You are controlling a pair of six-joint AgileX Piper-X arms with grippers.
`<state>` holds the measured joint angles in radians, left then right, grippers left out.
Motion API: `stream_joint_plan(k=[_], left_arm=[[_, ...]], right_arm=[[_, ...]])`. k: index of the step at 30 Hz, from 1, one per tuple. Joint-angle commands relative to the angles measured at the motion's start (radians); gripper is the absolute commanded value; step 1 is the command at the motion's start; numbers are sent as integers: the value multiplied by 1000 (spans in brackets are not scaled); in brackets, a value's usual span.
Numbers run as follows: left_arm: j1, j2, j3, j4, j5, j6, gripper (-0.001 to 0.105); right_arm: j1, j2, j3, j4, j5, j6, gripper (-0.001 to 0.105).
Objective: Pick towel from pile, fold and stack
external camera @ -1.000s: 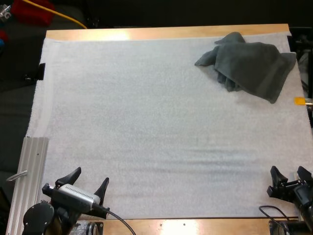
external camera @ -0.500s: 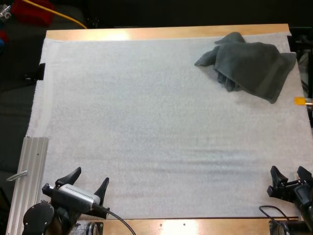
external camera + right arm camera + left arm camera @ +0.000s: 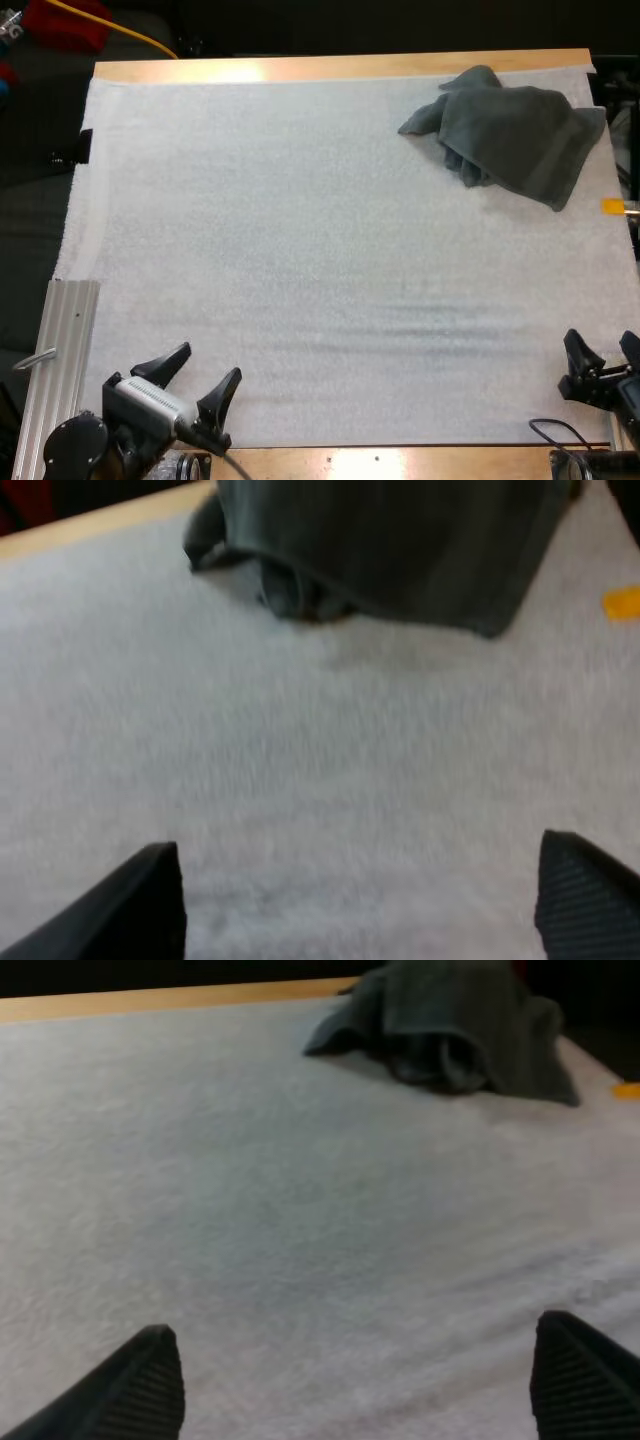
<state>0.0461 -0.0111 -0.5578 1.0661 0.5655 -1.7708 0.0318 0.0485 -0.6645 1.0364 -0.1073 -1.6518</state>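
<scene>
A dark grey-green towel (image 3: 515, 134) lies crumpled on the white mat (image 3: 320, 250) at its far right corner. My left gripper (image 3: 203, 374) stands open at the mat's near left edge, far from the towel (image 3: 450, 1025), with only bare mat between its fingertips. At the near right edge my right gripper (image 3: 604, 352) is open too, with the towel (image 3: 385, 545) well ahead of it across the mat. Neither gripper touches anything.
A ribbed metal rail (image 3: 60, 370) lies along the table's near left side, beside my left arm. The wooden table edge (image 3: 340, 66) runs along the far side of the mat.
My left gripper has shifted right. My right gripper has risen a little. The towel has not moved.
</scene>
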Motion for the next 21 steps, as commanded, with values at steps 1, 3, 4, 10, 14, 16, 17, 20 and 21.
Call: stream_joint_plan(k=[1, 3, 4, 10, 14, 16, 17, 20, 21], left_arm=[[-1, -67, -23, -16, 27, -12, 70], [-1, -47, -46, -18, 30, -12, 70], [-1, -35, -61, -21, 30, -10, 70], [-1, 27, -149, -63, 52, -2, 70], [-1, 74, -199, -68, 55, -2, 70], [-1, 101, -225, -72, 59, -2, 70], [-1, 110, -231, -73, 60, -2, 70], [-1, 141, -254, -79, 59, -2, 70], [-1, 150, -262, -79, 59, -2, 70]], right_arm=[[0, 28, -34, -7, -35, -1, 70], [0, 67, -66, -7, -57, -1, 70], [0, 90, -86, -7, -68, -1, 70], [0, 213, -175, -7, -100, -4, 70], [0, 292, -232, -7, -99, -4, 70], [0, 345, -269, -7, -99, -4, 70], [0, 363, -280, -7, -99, -4, 70], [0, 438, -321, -12, -99, 4, 70], [0, 467, -335, -16, -99, 10, 70]])
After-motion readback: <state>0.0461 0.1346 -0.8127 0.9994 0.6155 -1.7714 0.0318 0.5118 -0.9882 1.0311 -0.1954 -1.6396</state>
